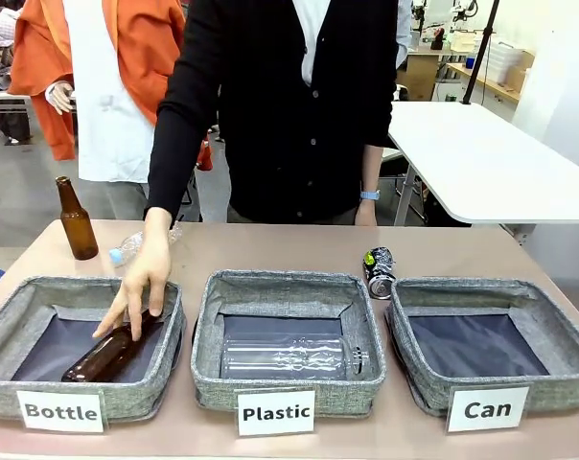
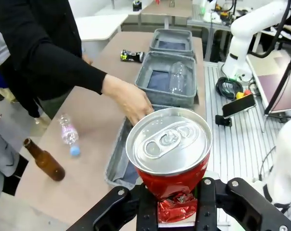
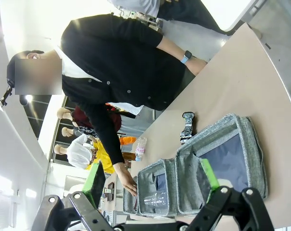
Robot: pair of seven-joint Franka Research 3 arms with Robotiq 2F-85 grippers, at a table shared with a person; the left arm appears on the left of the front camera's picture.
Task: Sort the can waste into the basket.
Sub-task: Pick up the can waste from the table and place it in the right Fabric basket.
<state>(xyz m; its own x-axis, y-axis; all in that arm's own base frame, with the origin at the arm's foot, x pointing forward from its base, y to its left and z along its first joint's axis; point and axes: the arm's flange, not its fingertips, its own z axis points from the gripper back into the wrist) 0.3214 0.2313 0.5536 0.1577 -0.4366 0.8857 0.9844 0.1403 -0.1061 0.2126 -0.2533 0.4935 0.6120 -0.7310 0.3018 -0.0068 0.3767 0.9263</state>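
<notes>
My left gripper is shut on a shiny red crushed can, held upright high above the left end of the table. The dark can with green markings lies on the table just behind the gap between the middle and right baskets, also seen as the dark can and the dark can. The grey "Can" basket stands at the right with nothing in it; it is the farthest basket from my left gripper. My right gripper hangs open off to the side of the Can basket.
A person's hand rests on a brown bottle in the "Bottle" basket. The "Plastic" basket holds a clear bottle. Behind them stand another brown bottle and a lying clear bottle.
</notes>
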